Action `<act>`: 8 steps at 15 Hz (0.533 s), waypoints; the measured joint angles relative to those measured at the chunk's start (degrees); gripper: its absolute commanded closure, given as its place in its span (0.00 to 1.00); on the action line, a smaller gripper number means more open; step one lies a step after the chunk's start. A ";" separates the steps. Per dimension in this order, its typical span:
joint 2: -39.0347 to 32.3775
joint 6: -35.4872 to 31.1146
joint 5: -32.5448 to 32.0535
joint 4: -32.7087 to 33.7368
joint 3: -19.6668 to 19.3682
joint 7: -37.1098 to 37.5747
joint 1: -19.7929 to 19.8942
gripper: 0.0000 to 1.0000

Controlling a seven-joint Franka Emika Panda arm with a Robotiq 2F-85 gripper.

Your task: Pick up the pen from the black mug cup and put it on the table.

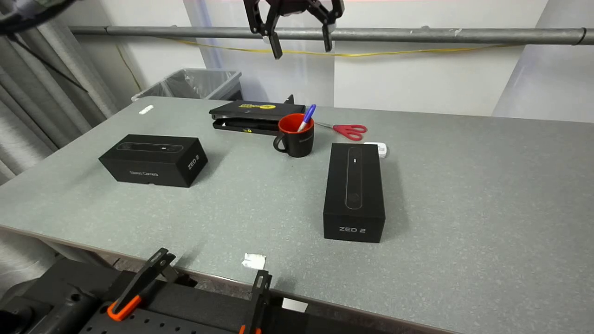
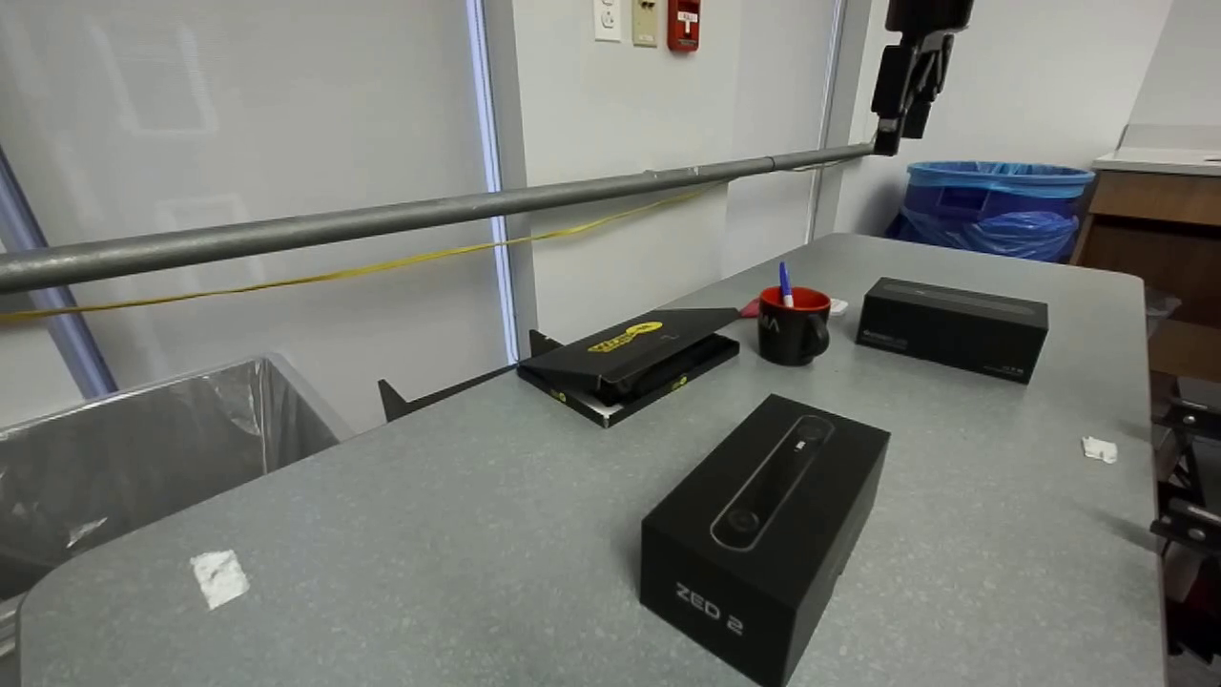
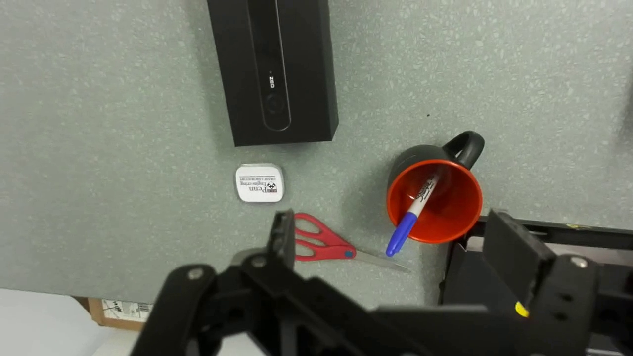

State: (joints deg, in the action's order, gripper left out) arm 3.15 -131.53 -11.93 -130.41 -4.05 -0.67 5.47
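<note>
The pen point(image 1: 308, 114) leans in the black mug cup point(image 1: 298, 144), its blue cap sticking out above the red rim. In an exterior view the pen point(image 2: 785, 282) and mug point(image 2: 788, 342) show the same. In the wrist view the pen point(image 3: 411, 212) rests across the rim of the mug point(image 3: 455, 215), and its lower end is inside. The mug stands upright on the grey table point(image 1: 464, 204). My gripper point(image 1: 302, 48) is open and empty, high above the table. It also shows in an exterior view point(image 2: 901, 139) and the wrist view point(image 3: 395, 242), its fingers wide apart.
Red scissors point(image 3: 326, 247) and a white tin point(image 3: 260, 183) lie near the mug. A partly open flat black box point(image 2: 630, 358) is beside it. Two black camera boxes point(image 1: 355, 190) point(image 1: 153, 160) stand on the table. A pipe point(image 1: 417, 35) runs along the wall behind.
</note>
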 measured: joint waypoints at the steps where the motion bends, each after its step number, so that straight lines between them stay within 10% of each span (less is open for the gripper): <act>1: 0.39 0.00 0.00 0.00 -0.10 -0.02 0.02 0.00; 8: -0.82 -2.06 0.58 0.17 0.28 3.07 -0.03 0.00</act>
State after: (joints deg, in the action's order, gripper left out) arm 2.33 -133.59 -11.36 -130.24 -3.76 2.41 5.44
